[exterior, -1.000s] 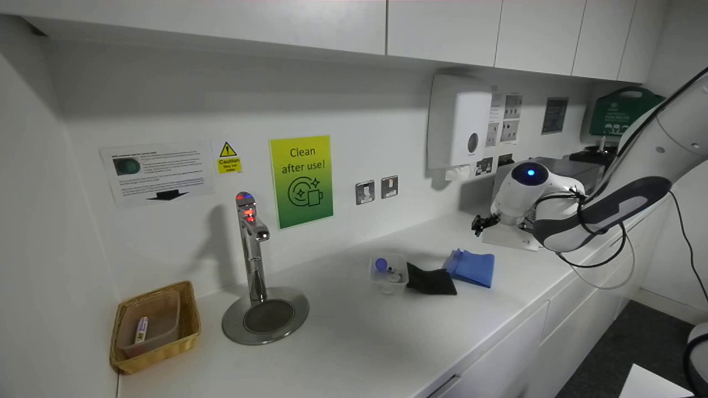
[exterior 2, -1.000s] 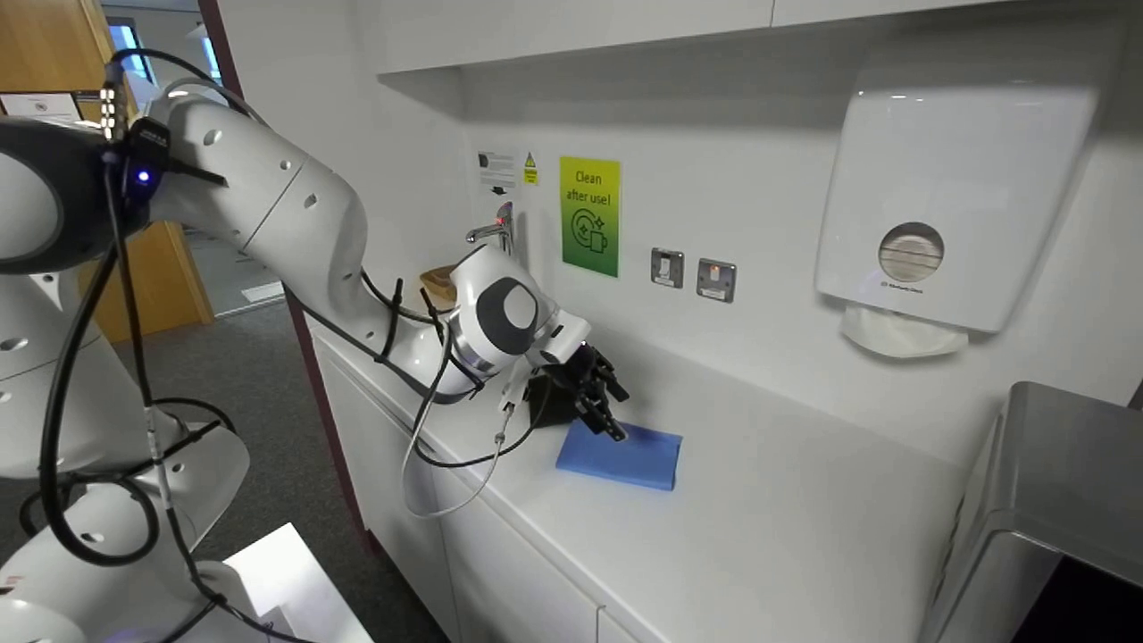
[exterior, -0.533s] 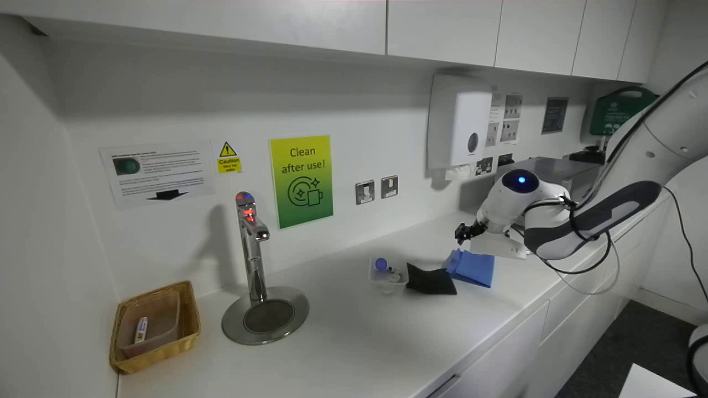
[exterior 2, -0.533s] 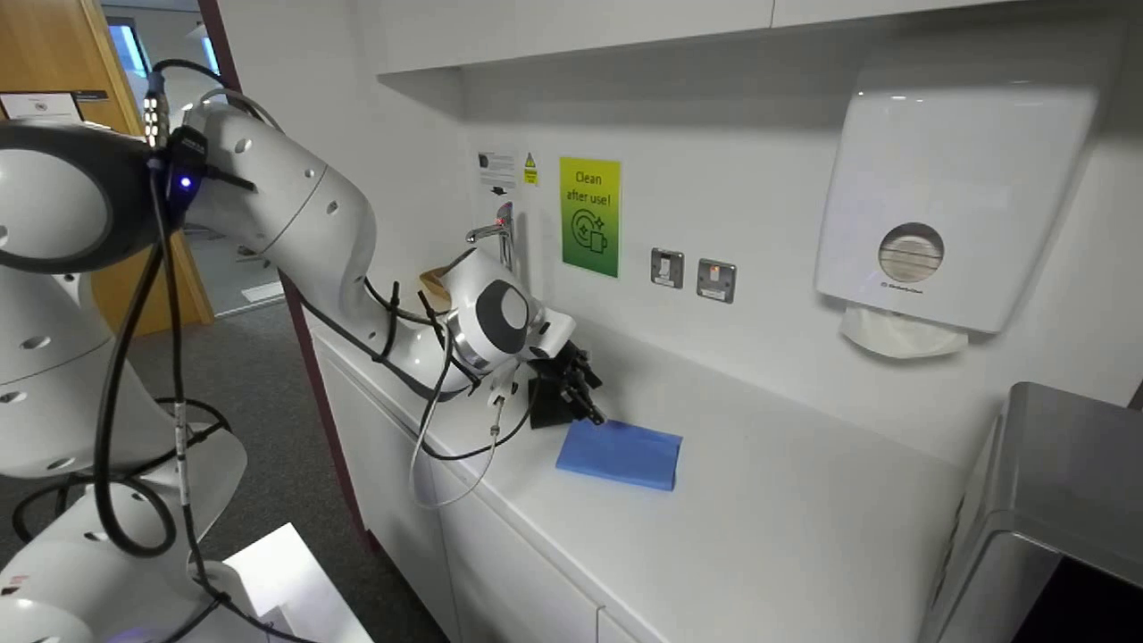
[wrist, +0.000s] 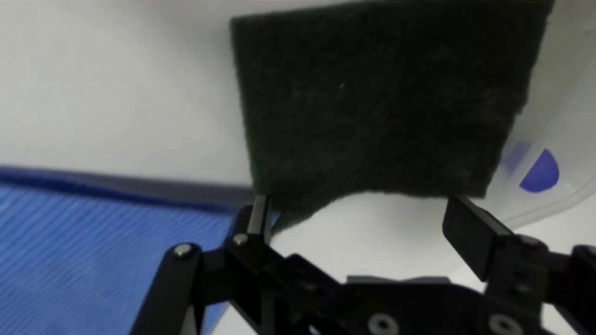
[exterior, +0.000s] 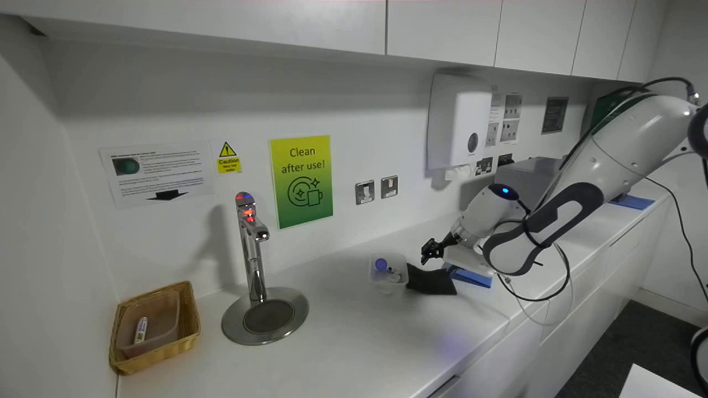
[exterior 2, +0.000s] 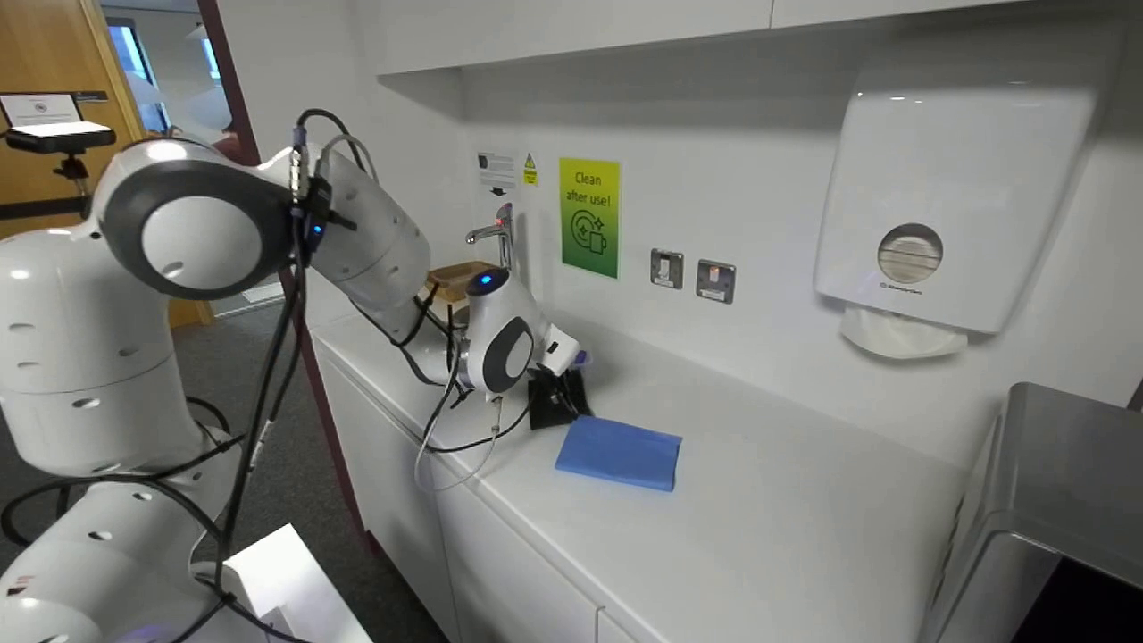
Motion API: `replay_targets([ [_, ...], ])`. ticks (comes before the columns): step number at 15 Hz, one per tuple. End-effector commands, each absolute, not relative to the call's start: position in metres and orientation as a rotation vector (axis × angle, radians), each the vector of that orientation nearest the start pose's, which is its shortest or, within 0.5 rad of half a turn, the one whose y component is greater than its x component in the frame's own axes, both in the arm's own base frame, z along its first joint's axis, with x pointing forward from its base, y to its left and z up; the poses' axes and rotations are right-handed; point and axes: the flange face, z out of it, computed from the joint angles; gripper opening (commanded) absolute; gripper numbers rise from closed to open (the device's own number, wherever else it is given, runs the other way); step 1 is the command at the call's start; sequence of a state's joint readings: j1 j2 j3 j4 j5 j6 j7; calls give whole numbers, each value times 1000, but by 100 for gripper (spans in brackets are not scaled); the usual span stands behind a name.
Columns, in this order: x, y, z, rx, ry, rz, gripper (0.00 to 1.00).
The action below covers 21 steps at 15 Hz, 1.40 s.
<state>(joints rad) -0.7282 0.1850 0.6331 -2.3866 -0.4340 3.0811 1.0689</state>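
In an exterior view we look slantwise from the tap [exterior: 255, 265] side of the black cloth [exterior: 431, 280], well apart; in an exterior view we face it from the grey appliance [exterior 2: 1054, 473] side, also well apart. All three share the cloth, ours at the wrist looking down, close above it

White cupboards [exterior: 442, 30] above white counter [exterior: 343, 337]; dark carpet [exterior: 603, 354]; wooden door [exterior 2: 54, 45].
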Motion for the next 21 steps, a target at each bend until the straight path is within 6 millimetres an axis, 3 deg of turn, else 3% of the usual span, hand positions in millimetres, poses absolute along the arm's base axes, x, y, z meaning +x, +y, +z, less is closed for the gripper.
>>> replay_targets([
  [1,574,-3,314,-2487,987,-610,100],
  [4,581,-3,338,-2445,924,-537,100],
  [8,581,-23,365,-2430,896,-480,100],
  [12,576,-36,373,-2409,887,-455,100],
  [21,564,-38,381,-2510,926,-452,100],
])
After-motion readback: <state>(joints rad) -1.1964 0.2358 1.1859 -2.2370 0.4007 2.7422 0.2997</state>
